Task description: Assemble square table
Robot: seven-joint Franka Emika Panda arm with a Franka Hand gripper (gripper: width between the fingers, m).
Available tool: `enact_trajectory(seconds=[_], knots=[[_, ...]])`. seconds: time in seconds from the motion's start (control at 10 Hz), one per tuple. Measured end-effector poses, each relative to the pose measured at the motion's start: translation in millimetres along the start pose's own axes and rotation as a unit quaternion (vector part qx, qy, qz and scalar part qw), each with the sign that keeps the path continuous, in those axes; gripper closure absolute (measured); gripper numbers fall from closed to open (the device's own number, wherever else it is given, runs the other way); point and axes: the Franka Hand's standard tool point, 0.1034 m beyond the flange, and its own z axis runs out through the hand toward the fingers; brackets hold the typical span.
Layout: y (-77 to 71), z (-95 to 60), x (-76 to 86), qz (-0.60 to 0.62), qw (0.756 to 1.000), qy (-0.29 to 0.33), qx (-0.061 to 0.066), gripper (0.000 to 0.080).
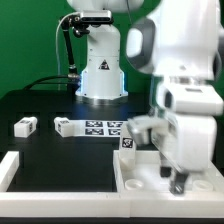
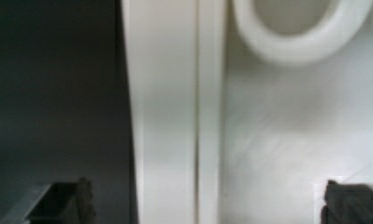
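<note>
Hand: the hand (image 1: 178, 184) was open, hanging low over the square table panel (image 1: 140, 172) at the exterior view's right.
Fingers: in the wrist view the two dark fingertips (image 2: 67, 203) stood wide apart with nothing clamped between them. One was over the dark desk (image 2: 50, 100) and the other over the white panel (image 2: 289, 140).
Panel: it lay flat on the desk near the front edge. Its raised rim (image 2: 165, 120) ran between the fingers, closer to the finger on the desk side.
Hole: a round recess (image 2: 311, 28) showed in the panel's face, away from the fingertips.
Legs: one short white tagged leg (image 1: 25, 126) lay well apart at the exterior view's left. A second leg (image 1: 64, 126) lay just beside the marker board (image 1: 102, 127), and a third tagged piece (image 1: 128, 141) stood upright in the panel's far corner.
Border: a long white border bar (image 1: 8, 172) framed the desk at the front left.
Robot base: the white robot base (image 1: 100, 70) stood behind the marker board.
</note>
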Motion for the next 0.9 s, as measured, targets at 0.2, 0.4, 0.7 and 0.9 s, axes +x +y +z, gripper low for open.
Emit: enact_trajectory(seconds=[0.2,0.4,0.7,0.9], knots=[[6.1,-28.5,-27.0,0.033,0.999,-0.016,0.015,0.0151],[6.1,-30.3,-28.2,0.108,0.994,-0.018,0.014,0.0151],[2.0,-27.3,-34.9,0.180,0.983,-0.018,0.017,0.0151],[-19.3,-32.9,-78.0,0.231,0.972,-0.024,0.034,0.0151]])
